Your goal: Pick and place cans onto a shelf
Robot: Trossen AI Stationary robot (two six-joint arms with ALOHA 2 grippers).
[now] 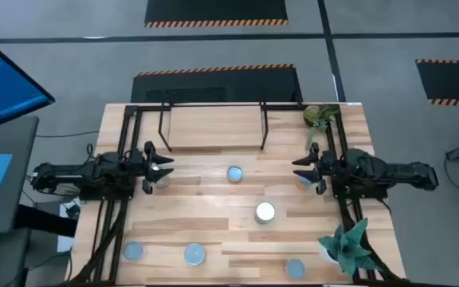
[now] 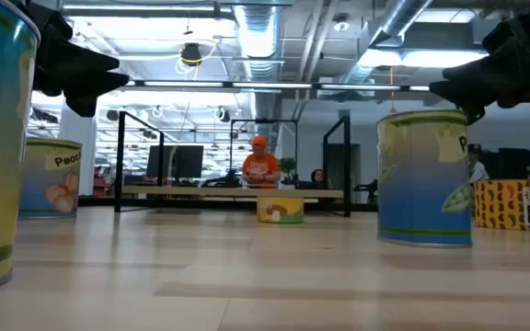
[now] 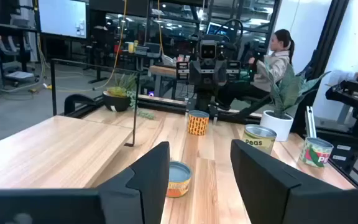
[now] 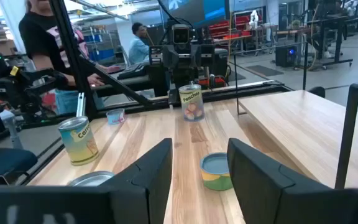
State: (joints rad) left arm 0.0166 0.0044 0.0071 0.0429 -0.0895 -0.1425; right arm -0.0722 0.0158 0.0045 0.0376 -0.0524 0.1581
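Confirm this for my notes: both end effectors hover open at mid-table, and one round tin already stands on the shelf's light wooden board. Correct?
Not quite. The high view shows the light wooden board of the black-rod shelf bare; the round silvery-topped tins, like the one at mid-table, all stand on the table. The rest holds: the left end effector and right end effector hover open.

Wooden table (image 1: 213, 191) bearing cans (image 1: 234, 174), shelf (image 1: 213, 127)

From my station I see a light wooden plank table (image 1: 213, 191), a small green potted plant (image 1: 319, 116) at its far right corner, a spiky teal-leaved plant (image 1: 349, 245) near right, and a blue monitor screen (image 1: 2, 84) off left.
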